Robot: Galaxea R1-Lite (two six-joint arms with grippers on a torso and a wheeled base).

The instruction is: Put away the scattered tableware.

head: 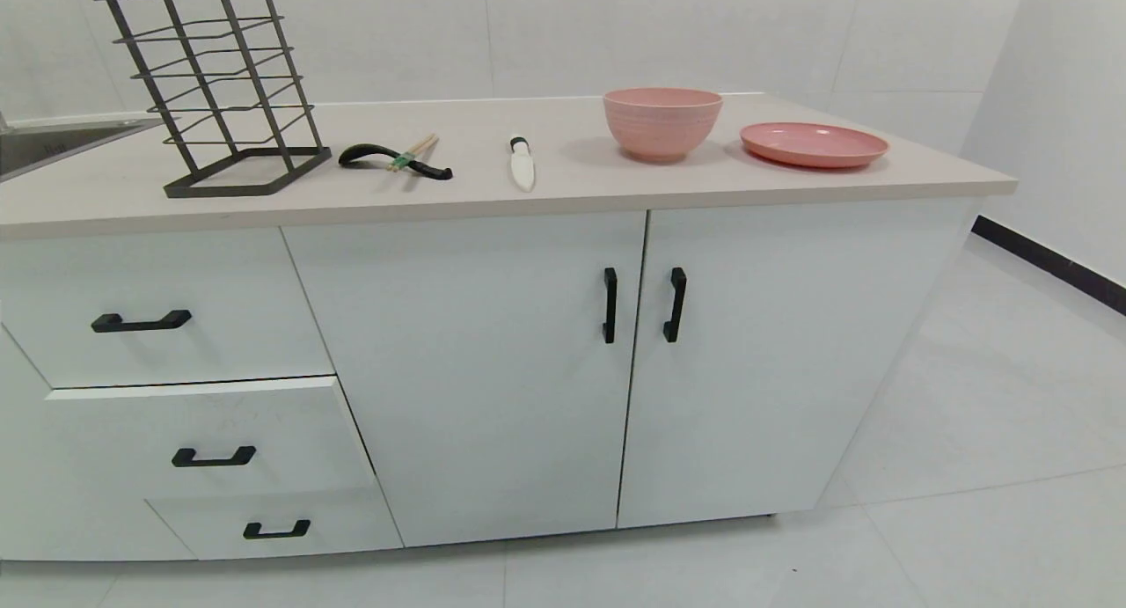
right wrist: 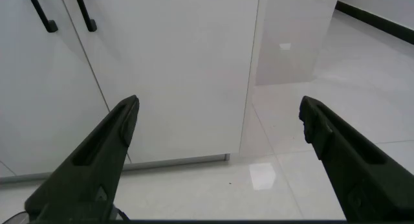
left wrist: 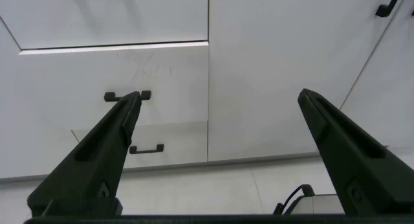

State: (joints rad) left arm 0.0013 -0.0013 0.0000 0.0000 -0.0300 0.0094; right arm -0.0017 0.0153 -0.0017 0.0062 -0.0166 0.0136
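The tableware is all found on the surface (head: 572,190), none of it yet put away, so the task is judged to be at its very start, with every piece left to be picked up. A pink bowl (head: 662,122) is stood upright toward the right. A shallow pink plate (head: 814,144) is laid just beside it, nearer the right end, and the two are apart. Near the middle a white utensil (head: 522,164) with a dark band at its far end is laid lengthwise; whether it is a knife or a spoon cannot be told. To its left a black spoon (head: 391,157) is seen lying with a pair of wooden chopsticks (head: 415,150) laid across it. Further left an upright dark wire rack (head: 220,89) is set, and it is taken to be a likely home for some pieces. Below the surface, drawers (head: 167,304) and two closed cupboard doors (head: 475,370) are seen. The left tool (left wrist: 220,98) is held low before the drawers, its jaws spread wide with nothing between them. The right tool (right wrist: 220,102) is likewise spread wide and empty, low before the cupboard's right end.
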